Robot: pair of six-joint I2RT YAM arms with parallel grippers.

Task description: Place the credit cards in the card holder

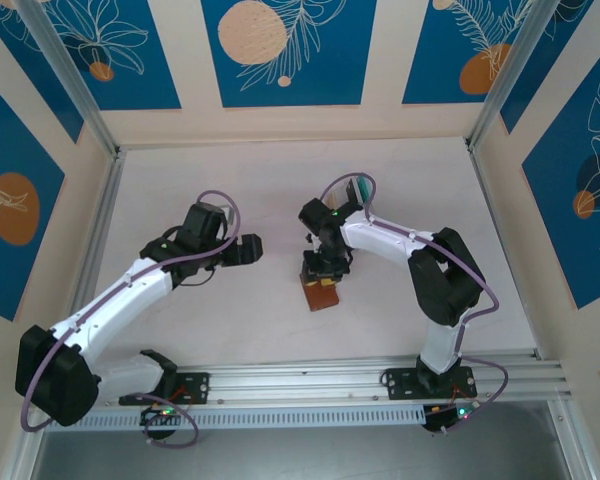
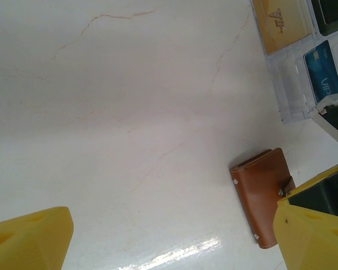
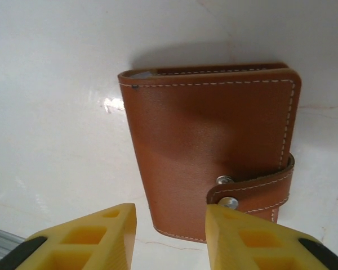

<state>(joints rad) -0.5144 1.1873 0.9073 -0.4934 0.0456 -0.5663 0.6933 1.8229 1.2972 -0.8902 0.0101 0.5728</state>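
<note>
The card holder is a brown leather wallet lying closed on the white table, its snap tab unfastened; it also shows under the right arm and at the right of the left wrist view. My right gripper hangs just over its far end, jaws partly apart, one fingertip at the snap tab. My left gripper stands open over bare table, left of the wallet. A blue credit card and a cream one sit in a clear rack.
The clear plastic slotted rack stands behind the wallet, beyond the right arm's wrist. Patterned walls and aluminium posts close in the table on three sides. A metal rail runs along the near edge.
</note>
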